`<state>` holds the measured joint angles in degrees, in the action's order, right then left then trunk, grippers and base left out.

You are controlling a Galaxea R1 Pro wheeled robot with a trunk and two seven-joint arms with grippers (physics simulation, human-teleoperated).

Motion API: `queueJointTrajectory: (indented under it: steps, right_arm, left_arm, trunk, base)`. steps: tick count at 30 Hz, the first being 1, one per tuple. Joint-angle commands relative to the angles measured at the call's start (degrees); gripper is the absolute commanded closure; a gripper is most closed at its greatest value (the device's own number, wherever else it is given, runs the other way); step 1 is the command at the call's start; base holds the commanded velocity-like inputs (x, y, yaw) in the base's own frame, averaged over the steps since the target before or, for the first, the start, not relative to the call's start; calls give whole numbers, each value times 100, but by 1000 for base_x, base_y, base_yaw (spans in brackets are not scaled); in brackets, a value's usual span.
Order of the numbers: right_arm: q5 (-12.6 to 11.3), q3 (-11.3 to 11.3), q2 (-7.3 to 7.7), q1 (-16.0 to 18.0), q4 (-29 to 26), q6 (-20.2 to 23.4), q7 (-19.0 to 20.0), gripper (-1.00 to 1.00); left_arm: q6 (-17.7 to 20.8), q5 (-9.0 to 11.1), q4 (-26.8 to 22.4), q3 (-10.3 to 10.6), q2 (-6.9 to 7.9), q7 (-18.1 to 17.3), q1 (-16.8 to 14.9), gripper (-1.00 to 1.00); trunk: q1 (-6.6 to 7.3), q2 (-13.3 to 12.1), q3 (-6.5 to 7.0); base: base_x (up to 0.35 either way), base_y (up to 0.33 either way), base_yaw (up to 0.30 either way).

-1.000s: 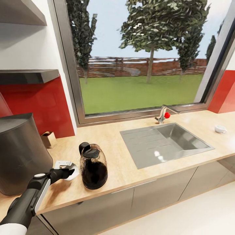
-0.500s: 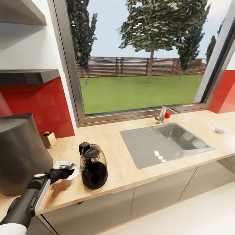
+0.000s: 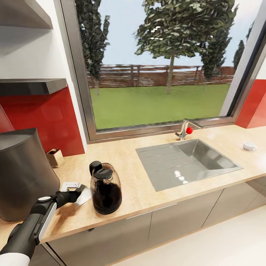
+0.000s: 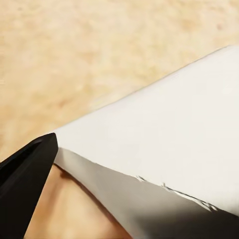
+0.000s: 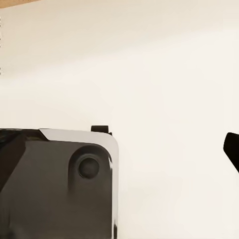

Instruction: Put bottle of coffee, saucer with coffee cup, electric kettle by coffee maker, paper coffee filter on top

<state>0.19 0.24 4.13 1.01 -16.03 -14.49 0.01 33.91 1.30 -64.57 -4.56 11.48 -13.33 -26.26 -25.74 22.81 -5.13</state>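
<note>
The dark coffee maker (image 3: 22, 173) stands at the left end of the kitchen countertop (image 3: 147, 192). The glass electric kettle (image 3: 106, 188) sits just right of it. Between them my left gripper (image 3: 77, 195) is shut on the white paper coffee filter (image 3: 85, 196), whose edge tilts up off the wood. In the left wrist view the filter (image 4: 164, 149) spreads from one black fingertip (image 4: 25, 174). The white coffee cup (image 3: 249, 146) rests far right on the counter. The black kitchen shelf (image 3: 31, 85) hangs above the coffee maker. One fingertip (image 5: 232, 148) of my right gripper shows at the frame edge.
A grey inset sink (image 3: 188, 162) with a faucet (image 3: 184, 130) lies right of the kettle. A small brown box (image 3: 54, 157) stands by the red backsplash. A second shelf (image 3: 22, 14) hangs higher up. The right wrist view looks at pale floor and the robot's dark base (image 5: 55, 184).
The filter has gone from lying flat beside the kettle to tilting up in the left gripper. The arm, the kettle and the view have hardly moved.
</note>
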Motion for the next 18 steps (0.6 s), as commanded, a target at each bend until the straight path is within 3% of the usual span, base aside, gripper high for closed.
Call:
queueJointTrajectory:
  steps: [1, 18]
  right_arm:
    - [1, 2, 2, 4, 4, -18, 3, -100]
    - [0, 2, 2, 4, 4, -18, 5, -100]
  left_arm:
    - [36, -5, -3, -9, -1, -21, -2, 100]
    - [36, -7, 1, -10, 3, -12, -2, 100]
  trunk:
    - [-4, 11, -14]
    - [-4, 11, -14]
  base:
    - [0, 0, 0]
    - [0, 0, 0]
